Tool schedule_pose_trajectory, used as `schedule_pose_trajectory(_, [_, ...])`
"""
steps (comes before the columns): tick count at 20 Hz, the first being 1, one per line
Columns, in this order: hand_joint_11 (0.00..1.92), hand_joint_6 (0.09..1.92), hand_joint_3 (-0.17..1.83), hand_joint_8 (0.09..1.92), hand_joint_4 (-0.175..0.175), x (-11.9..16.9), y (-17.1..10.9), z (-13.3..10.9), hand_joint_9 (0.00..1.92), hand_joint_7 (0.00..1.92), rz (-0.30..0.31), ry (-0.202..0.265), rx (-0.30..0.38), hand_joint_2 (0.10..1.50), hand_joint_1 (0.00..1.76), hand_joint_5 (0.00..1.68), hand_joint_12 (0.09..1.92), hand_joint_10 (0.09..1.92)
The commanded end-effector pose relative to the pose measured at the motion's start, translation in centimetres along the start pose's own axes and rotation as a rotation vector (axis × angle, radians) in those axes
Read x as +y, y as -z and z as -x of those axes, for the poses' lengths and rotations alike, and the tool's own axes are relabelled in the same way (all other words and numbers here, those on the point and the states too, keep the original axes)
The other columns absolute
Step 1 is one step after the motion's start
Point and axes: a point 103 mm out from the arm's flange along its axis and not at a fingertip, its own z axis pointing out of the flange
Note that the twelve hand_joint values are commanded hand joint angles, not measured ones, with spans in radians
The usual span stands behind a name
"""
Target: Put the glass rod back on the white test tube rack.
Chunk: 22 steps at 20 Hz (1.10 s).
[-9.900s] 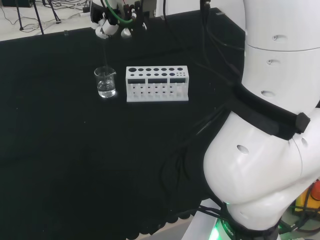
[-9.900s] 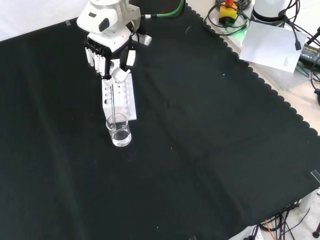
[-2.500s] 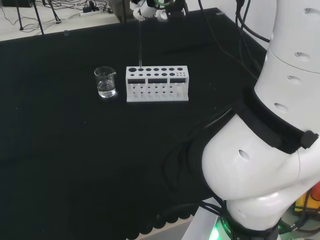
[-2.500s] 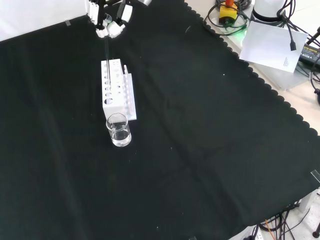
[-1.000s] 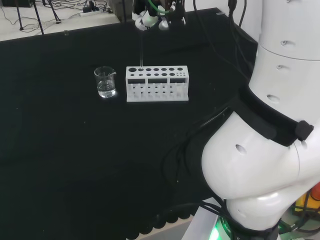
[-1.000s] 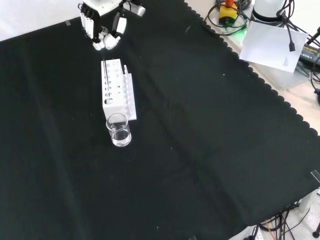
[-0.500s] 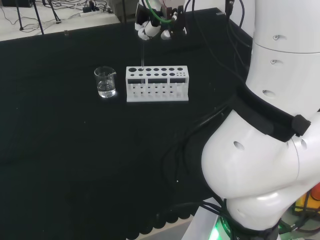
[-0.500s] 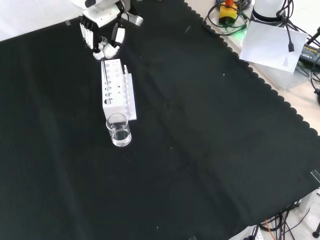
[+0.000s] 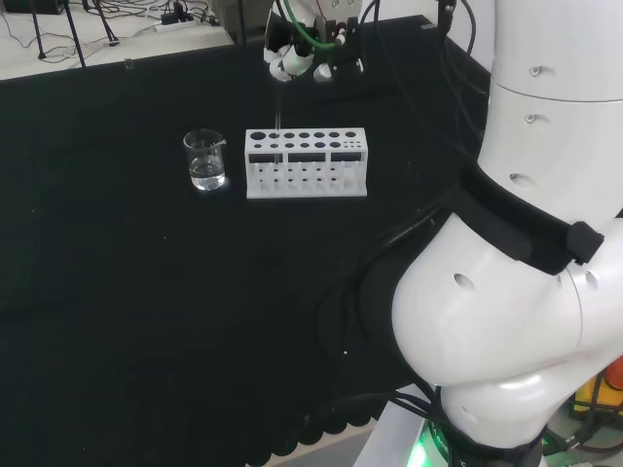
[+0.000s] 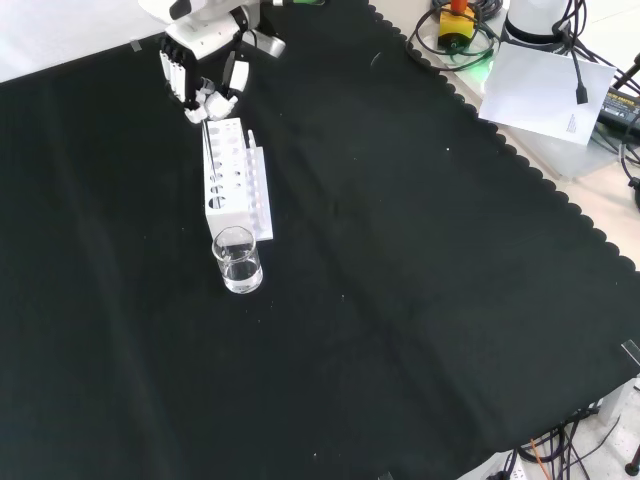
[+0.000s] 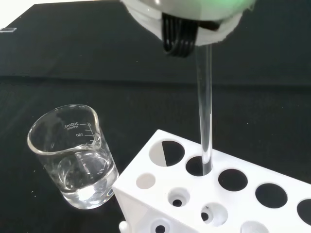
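One landmark: white test tube rack (image 9: 307, 162) (image 10: 231, 178) (image 11: 214, 194), lying on black cloth (image 9: 117, 292) (image 10: 420, 260); all places below given rel. to it.
Rack holes: one row of large and one row of smaller round holes on top face; smaller holes on side face; wrist view shows second large hole from the beaker-side end taken by the rod.
Glass rod (image 9: 278, 105) (image 10: 206, 135) (image 11: 204, 107): clear, upright; lower end entering a top hole near the rack's beaker-side end; upper end held in the hand.
Hand (image 9: 302, 56) (image 10: 205, 78): above the rack, at its far side in head view; at its upper end in front view; fingers curled round the rod's top, i.e. clamped on it.
Beaker (image 9: 205, 161) (image 10: 237, 259) (image 11: 73, 155): clear glass w/ clear liquid in lower part; stands just beside the rack's end, left of it in head view, below it in front view; not touching the rod.
Arm links (image 9: 526, 243): large white shapes right of the rack in head view.
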Motion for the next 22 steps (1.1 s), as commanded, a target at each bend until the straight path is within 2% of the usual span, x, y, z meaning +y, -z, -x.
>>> schedule_pose_trajectory(1, [1.37, 0.47, 0.54, 0.94, -0.175, 0.3, -0.2, 0.0, 1.65, 1.25, -0.007, -0.005, -0.003, 0.75, 1.32, 1.20, 1.05, 0.78])
schedule_pose_trajectory(10, [1.38, 0.49, 0.56, 0.93, -0.175, 0.9, -1.1, 0.1, 1.66, 1.26, -0.042, -0.003, 0.006, 0.74, 1.32, 1.19, 1.05, 0.78])
schedule_pose_trajectory(13, [1.43, 0.61, 0.63, 0.81, -0.175, 0.7, -1.0, 0.1, 1.70, 1.32, -0.073, -0.003, -0.001, 0.69, 1.32, 1.16, 0.99, 0.74])
schedule_pose_trajectory(14, [1.46, 0.70, 0.60, 0.73, -0.175, 0.6, -0.8, 0.1, 1.72, 1.34, -0.078, -0.004, 0.000, 0.71, 1.31, 1.12, 0.96, 0.71])
schedule_pose_trajectory(16, [1.54, 0.86, 0.73, 0.72, -0.175, 0.4, -0.1, 0.0, 1.76, 1.20, -0.083, -0.013, -0.002, 0.56, 1.32, 0.89, 0.87, 0.66])
schedule_pose_trajectory(18, [1.60, 0.94, 0.86, 0.76, -0.175, 0.3, 0.3, -0.1, 1.78, 1.04, -0.079, -0.018, -0.009, 0.44, 1.33, 0.68, 0.84, 0.66])
schedule_pose_trajectory(20, [1.65, 0.90, 0.92, 0.77, -0.175, 0.1, 0.9, 0.0, 1.79, 0.89, -0.073, -0.025, -0.012, 0.38, 1.34, 0.48, 0.84, 0.67])
schedule_pose_trajectory(22, [1.68, 0.83, 0.95, 0.78, -0.175, -0.1, 1.3, 0.0, 1.80, 0.80, -0.066, -0.030, -0.015, 0.35, 1.35, 0.38, 0.83, 0.67])
